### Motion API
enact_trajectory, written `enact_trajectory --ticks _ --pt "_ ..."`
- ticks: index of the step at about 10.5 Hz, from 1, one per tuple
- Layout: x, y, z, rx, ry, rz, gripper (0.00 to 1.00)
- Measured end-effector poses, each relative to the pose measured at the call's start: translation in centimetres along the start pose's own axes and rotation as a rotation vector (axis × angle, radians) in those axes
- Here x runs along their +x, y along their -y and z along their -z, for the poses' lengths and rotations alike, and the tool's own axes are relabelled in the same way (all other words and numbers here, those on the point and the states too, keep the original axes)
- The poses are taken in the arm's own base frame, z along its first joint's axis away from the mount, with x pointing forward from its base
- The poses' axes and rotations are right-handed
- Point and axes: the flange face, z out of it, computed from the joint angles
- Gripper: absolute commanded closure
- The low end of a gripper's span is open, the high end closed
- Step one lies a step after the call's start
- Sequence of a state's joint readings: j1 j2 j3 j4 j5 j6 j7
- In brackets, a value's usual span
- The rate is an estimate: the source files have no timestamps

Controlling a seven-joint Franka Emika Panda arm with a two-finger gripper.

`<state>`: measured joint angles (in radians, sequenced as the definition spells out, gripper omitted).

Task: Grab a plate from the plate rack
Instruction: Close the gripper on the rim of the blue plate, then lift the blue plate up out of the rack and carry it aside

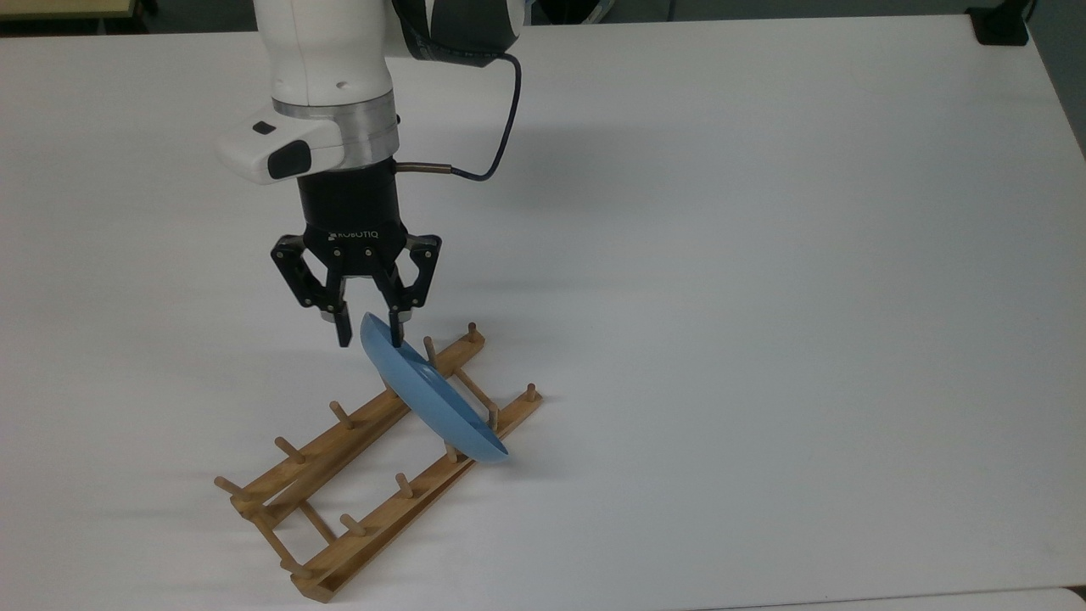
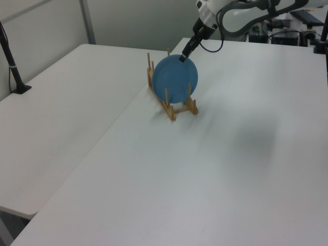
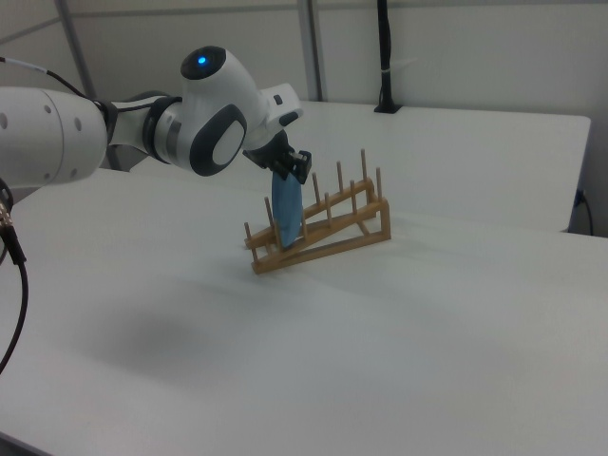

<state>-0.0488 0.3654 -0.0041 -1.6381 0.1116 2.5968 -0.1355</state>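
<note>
The arm (image 1: pixel 327 76) reaches in from the top of the top view and points its gripper (image 1: pixel 370 331) down at a slant toward the table (image 1: pixel 764 255). The arm is white, with a silver ring and a black gripper. A dark cable (image 1: pixel 501 127) loops off its wrist.

The plate (image 1: pixel 428 390) stands on its edge in the rack (image 1: pixel 356 475). It sits near the rack's far end, toward the top view's right, and leans between the pegs. In the left view the plate (image 2: pixel 175 79) shows its round blue face, and the rack (image 2: pixel 174 105) holds it up from below. In the right view the plate (image 3: pixel 284 217) looks like a thin blue sliver standing in the rack (image 3: pixel 323 233).

The two fingers are partly closed, with a narrow gap between them. The plate's top edge sits in that gap. One fingertip (image 1: pixel 343 333) is on the top view's left of the rim and the other is on its right. The right one looks like it touches the rim. The left one looks just beside it, and it is hard to tell if it touches.

White letters on the gripper body read "ROBOTIQ".
</note>
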Motion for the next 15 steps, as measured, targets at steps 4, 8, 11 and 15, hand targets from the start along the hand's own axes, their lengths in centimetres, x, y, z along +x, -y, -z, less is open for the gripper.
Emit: enact_trajectory --ticks 4,8,11,15 --pt "0.0 0.1 -0.1 0.0 -0.002 0.001 1.0" --pt "1.4 0.3 2.3 0.0 -0.048 0.003 1.0" --pt "1.7 -0.2 8.4 0.018 0.078 -0.004 1.0" --pt "-2.1 -5.1 14.7 0.148 0.447 0.078 1.0"
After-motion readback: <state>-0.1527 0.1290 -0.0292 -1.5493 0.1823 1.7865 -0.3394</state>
